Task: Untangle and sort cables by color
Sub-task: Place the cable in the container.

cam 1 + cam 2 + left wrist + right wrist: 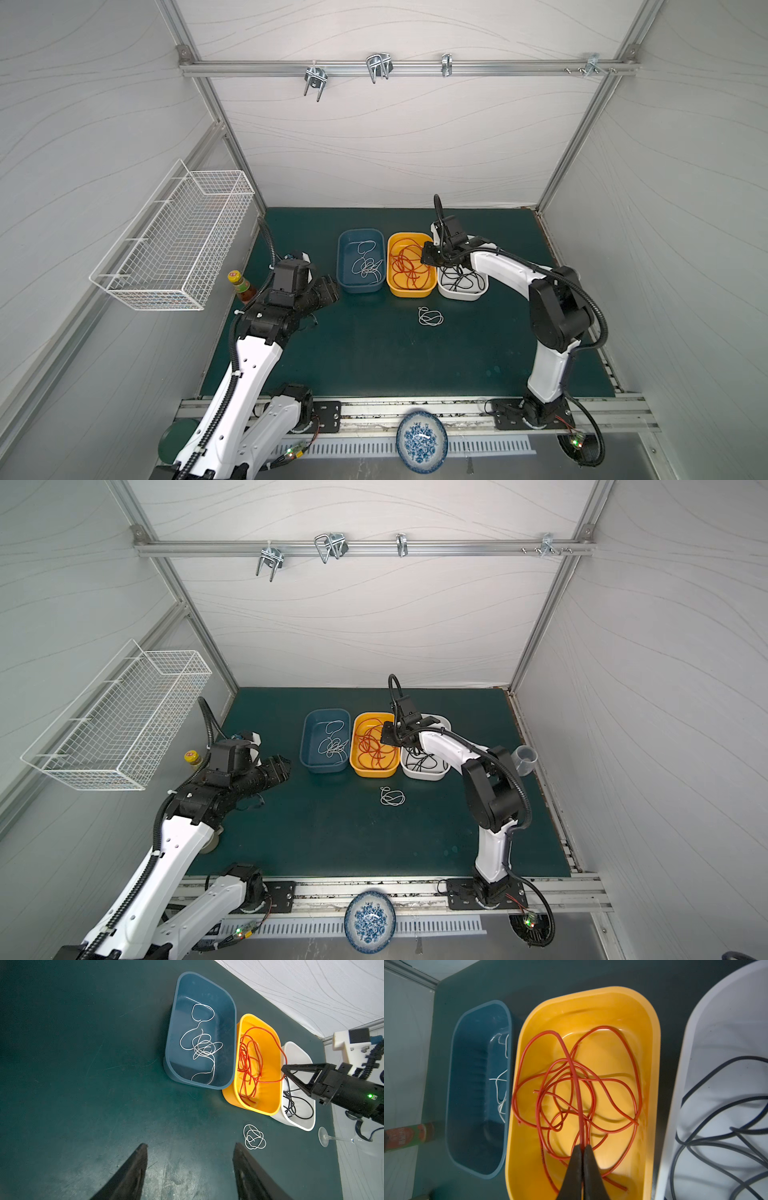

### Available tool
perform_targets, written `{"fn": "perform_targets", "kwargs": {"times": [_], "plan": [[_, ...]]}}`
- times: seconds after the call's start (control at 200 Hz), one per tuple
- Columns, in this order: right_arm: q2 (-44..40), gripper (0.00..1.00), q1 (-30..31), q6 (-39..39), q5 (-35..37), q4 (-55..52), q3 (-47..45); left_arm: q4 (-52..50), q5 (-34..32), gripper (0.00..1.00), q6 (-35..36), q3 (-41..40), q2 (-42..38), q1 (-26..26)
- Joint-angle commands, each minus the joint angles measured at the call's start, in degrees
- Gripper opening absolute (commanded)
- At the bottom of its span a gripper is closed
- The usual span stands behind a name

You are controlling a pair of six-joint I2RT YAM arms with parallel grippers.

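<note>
Right wrist view first: the right gripper (582, 1148) has its jaws pinched tight on one strand of the red cable (576, 1084). That strand runs from the tips into the tangle of red loops lying in the yellow bin (654, 1047). Over to both top views, and that gripper hangs above the line where the yellow bin meets the white bin (461, 296), in which the black cables (457, 280) lie coiled. On the yellow bin's other side sits the blue bin (341, 266), with white cables (365, 266) looped on its floor. All three bins stand side by side in a row toward the far edge of the table (374, 361), about midway along it. One loose white cable (430, 317) lies in a small knot on the bare table, just on the near side of the yellow and white bins. The left gripper (190, 1145) hovers near the left edge of the table, jaws spread wide, nothing between them, pointed toward the bins.
</note>
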Motion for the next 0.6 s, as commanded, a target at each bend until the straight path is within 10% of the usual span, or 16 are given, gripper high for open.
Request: {"fn": "perform_targets", "kwargs": {"times": [0.0,0.595], "plan": [[1.72,0.00,0.00,0.63,0.34,0.92,-0.92,1.92,-0.02,0.67,-0.06,0.39,0.17,0.34],[-1.96,0.08,0.75,1.09,4.15,-1.71,-3.06,2.09,0.25,0.67,-0.03,0.39,0.52,0.44]]}}
